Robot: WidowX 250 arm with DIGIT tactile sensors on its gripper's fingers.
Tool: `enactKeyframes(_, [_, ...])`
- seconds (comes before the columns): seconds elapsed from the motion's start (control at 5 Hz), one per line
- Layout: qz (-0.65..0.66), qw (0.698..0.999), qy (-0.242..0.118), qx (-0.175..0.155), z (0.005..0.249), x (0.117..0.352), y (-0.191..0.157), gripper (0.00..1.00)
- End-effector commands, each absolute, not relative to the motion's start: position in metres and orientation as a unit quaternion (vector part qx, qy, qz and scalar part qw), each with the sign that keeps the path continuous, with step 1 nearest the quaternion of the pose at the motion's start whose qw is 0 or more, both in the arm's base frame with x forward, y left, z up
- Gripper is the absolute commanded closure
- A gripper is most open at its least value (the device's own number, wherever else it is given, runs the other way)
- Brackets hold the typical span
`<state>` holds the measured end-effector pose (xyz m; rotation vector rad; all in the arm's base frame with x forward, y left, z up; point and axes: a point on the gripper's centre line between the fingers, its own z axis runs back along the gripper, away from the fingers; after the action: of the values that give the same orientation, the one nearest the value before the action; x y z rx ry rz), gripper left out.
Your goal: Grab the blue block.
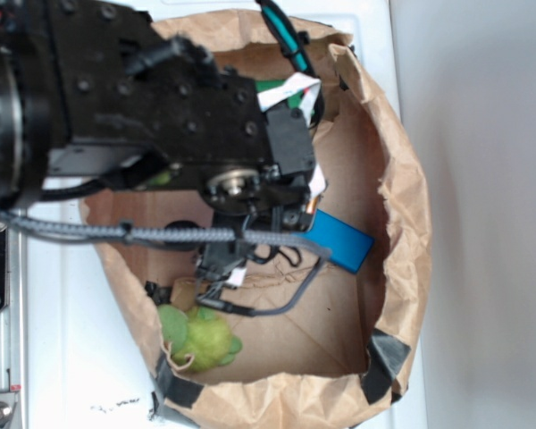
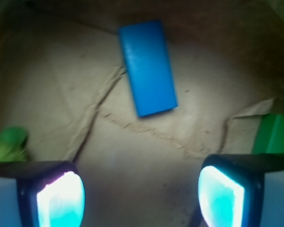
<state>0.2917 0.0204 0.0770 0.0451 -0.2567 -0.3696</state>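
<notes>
brown paper bag (image 1: 402, 223) is lying open on the white surface (image 1: 80, 357), rolled rim all round, creased floor showing. widowx arm (image 1: 143, 98) is reaching into it from the upper left, black body and cables covering most of the bag's left half in the exterior view. green plush toy (image 1: 201, 338) is sitting at the bag's lower left wall. blue block (image 2: 148, 66) is lying flat on the bag floor, long axis running away from the wrist camera and slightly tilted, well ahead of the fingers. green block (image 2: 274, 135) is just showing at the right edge, apart from the blue one. gripper (image 2: 142, 196) is spread wide, nothing between the two pads (image 2: 59, 198), both hovering above the paper.

judgement: step in hand is the approach. block is sitting forward of the jaw line and a little off centre, so wrist is needing to advance until the block sits midway, rotate to close across the short width, then descend straight. risk: pads snagging paper creases or nudging the block sideways.
</notes>
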Motion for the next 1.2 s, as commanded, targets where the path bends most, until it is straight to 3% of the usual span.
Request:
enactKeyframes(0.0, [-0.193, 0.967, -0.164, 0.039, 0.069, 0.321, -0.001, 0.00])
enactKeyframes(0.6, [-0.217, 0.960, -0.177, 0.029, 0.037, 0.321, -0.021, 0.00])
enactKeyframes(1.0, [-0.206, 0.959, -0.192, 0.041, 0.027, 0.337, -0.024, 0.00])
